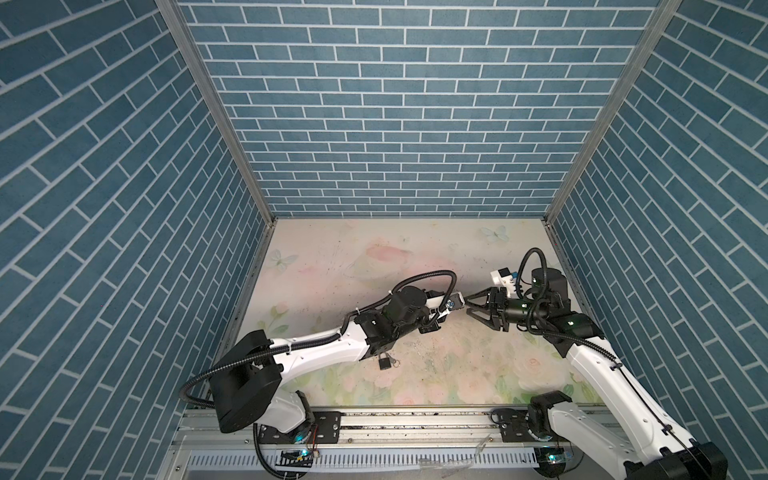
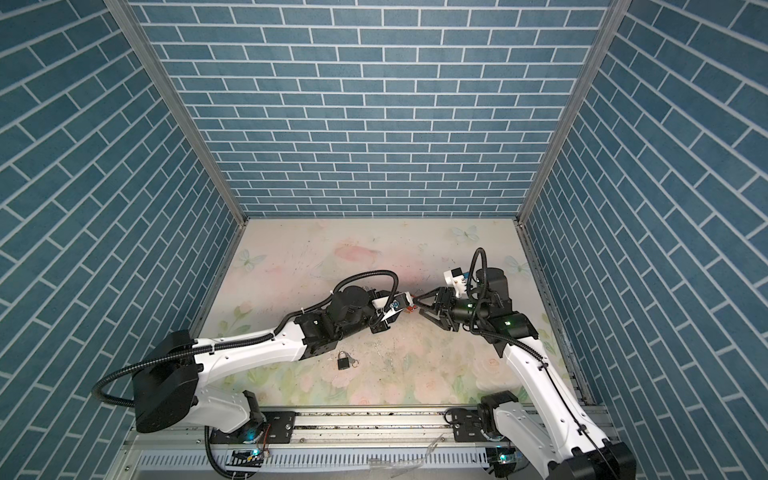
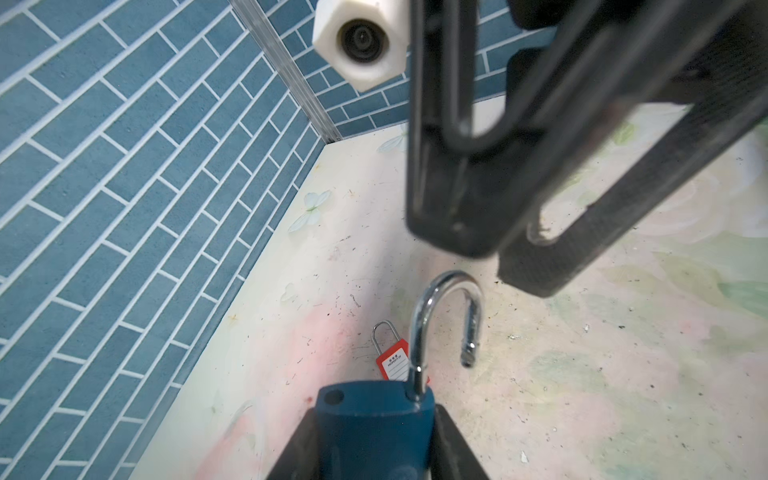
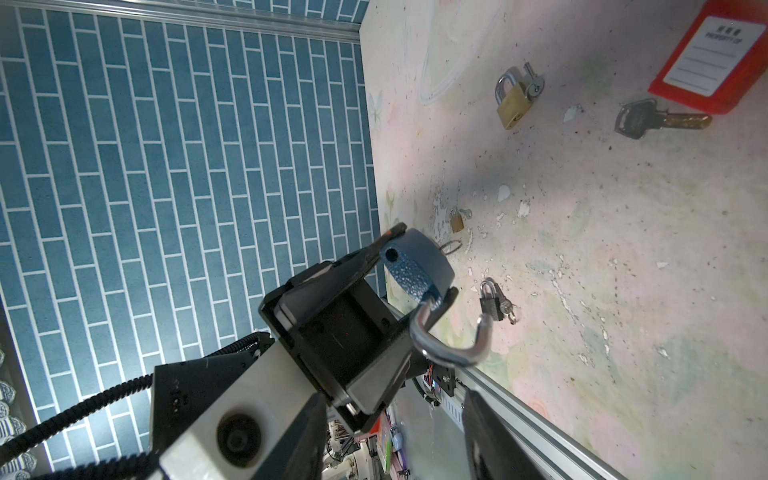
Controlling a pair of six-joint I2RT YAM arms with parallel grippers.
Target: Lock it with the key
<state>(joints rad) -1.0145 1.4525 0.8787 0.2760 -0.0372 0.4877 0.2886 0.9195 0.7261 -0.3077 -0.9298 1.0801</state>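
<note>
Left hand [image 3: 374,415] clenched the body of the blue padlock [image 3: 374,432] between its two fingers, holding it off the table [image 1: 374,249] above the middle of the scene. From that body the steel shackle [image 3: 417,332] stood swung open, its free end clear of the empty hole in the top. Just beyond the shackle's curve hovered the right hand [image 1: 468,304], reaching in from the right with its jaws apart and nothing between them; whether a fingertip touched the steel could not be told. On the table beneath the two hands lay a red padlock [image 4: 715,58] with a white label, and just beside it a black-headed key [image 4: 660,120] with a brass blade. Farther off rested a brass padlock [image 4: 513,102] with a silver key beside it, and a smaller brass padlock [image 4: 457,220] with its own small key. Nearer and to the left, by the left forearm, a black padlock [image 1: 385,362] lay flat with a key ring next to it.
</note>
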